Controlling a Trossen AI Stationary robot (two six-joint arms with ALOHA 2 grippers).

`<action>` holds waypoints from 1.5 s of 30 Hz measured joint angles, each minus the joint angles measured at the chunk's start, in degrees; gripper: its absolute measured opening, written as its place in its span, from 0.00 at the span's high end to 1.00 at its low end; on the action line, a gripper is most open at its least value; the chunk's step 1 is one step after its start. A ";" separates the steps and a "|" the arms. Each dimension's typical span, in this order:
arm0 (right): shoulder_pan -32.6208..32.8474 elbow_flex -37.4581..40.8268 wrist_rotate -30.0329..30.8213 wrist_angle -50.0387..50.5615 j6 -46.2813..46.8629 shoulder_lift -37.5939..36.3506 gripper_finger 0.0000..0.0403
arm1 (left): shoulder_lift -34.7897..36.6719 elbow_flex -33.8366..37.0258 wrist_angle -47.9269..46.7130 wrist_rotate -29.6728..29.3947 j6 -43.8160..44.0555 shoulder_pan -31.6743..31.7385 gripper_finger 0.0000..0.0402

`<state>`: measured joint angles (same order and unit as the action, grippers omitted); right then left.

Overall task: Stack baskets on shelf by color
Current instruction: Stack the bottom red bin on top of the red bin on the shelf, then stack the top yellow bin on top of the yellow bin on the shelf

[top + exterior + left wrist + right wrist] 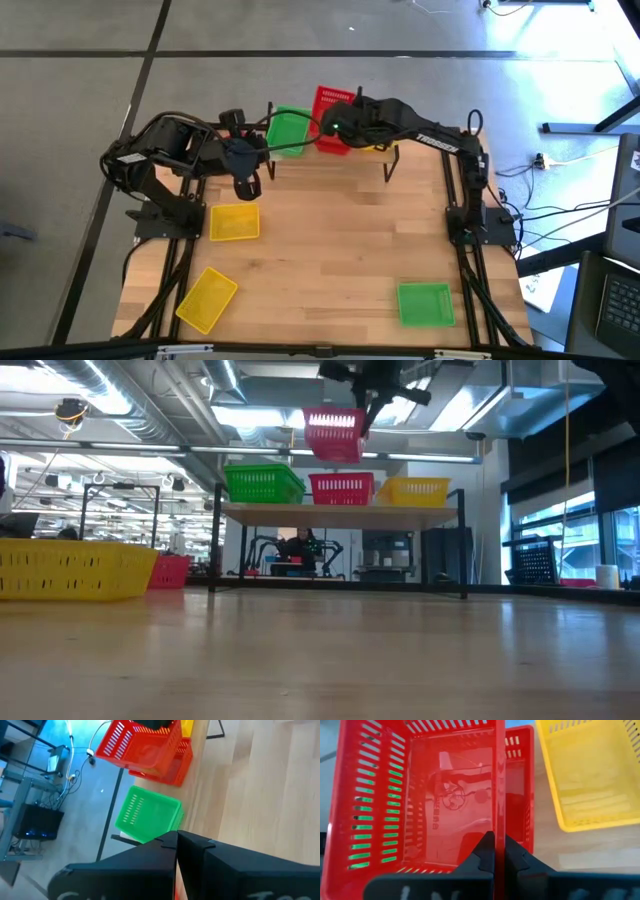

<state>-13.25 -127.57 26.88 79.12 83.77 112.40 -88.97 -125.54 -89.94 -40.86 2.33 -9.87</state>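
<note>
Already the shelf (340, 510) carries a green basket (288, 131), a red basket (341, 488) and a yellow one (414, 490) side by side. Left on the table (340, 250) are two yellow baskets (234, 223) and another green (425, 304) (a red one sits far off in the low view). The right gripper (499, 851) pinches the wall of a second red basket (334, 434), tilted in the air just above its mate. The left gripper (177, 837), fingers pressed together, waits near the shelf's green end.

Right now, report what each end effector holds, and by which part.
The right end effector pinches a red basket by its rim wall, hanging above the red basket on the shelf. The left end effector holds nothing.
</note>
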 joint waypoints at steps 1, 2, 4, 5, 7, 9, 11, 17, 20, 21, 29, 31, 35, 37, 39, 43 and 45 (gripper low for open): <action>-0.24 0.03 -0.01 0.06 -0.02 0.28 1.00 | 0.00 0.00 -0.05 0.02 -0.02 0.00 1.00; -0.45 0.18 0.01 0.04 0.00 0.46 1.00 | 0.00 0.00 -0.05 0.05 -0.02 0.00 1.00; -0.96 1.00 -0.01 0.36 0.00 0.48 1.00 | 0.00 0.00 -0.05 0.05 -0.09 0.00 1.00; -1.16 1.76 -0.02 0.35 0.00 0.48 1.00 | 0.00 0.00 -0.05 0.08 -0.13 0.00 1.00; -1.39 3.36 -0.29 0.78 0.05 0.53 1.00 | 0.00 0.00 -0.06 0.07 -0.13 0.00 1.00; -1.67 4.80 -1.08 0.69 0.16 0.55 1.00 | 0.00 0.00 -0.05 0.07 -0.11 0.00 1.00; -1.87 6.08 -1.06 0.49 0.15 0.55 1.00 | 0.00 0.00 -0.06 0.07 -0.11 0.00 1.00; -2.51 7.15 -0.56 0.02 -0.12 0.55 1.00 | 0.00 0.00 -0.05 0.07 -0.11 0.00 1.00; -2.78 7.15 -0.43 0.04 -0.13 0.55 0.99 | 0.00 0.00 -0.07 0.07 -0.11 0.00 1.00; -2.95 7.15 -0.43 0.08 -0.13 0.55 0.99 | 0.00 0.00 -0.07 0.07 -0.11 0.00 1.00; -3.89 7.15 -3.57 -0.05 -0.15 0.55 0.89 | 0.00 0.00 -0.07 0.07 -0.07 0.00 1.00; -3.85 7.15 -3.43 -0.09 -0.04 0.55 0.87 | 0.00 0.00 -0.07 0.07 -0.07 0.00 1.00; -3.82 7.15 -1.47 -1.50 -0.09 0.55 0.84 | 0.00 0.00 -0.07 0.07 -0.04 0.00 1.00; -3.85 6.85 -1.19 -2.92 -0.13 0.55 0.84 | 0.00 0.00 -0.08 0.07 -0.02 0.00 1.00; -3.85 6.01 -1.03 -3.58 -0.24 0.54 0.84 | 0.00 0.00 -0.08 0.07 -0.04 0.00 1.00; -3.66 5.02 0.64 -2.98 -2.99 0.43 0.83 | 0.00 0.00 -0.07 0.07 0.00 0.00 1.00; -3.20 4.21 1.76 -2.39 -3.35 0.44 0.83 | 0.00 0.00 -0.08 0.07 0.11 0.00 1.00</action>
<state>-16.45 -123.35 28.65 76.73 80.42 112.84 -88.97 -125.54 -90.02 -40.80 2.44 -9.87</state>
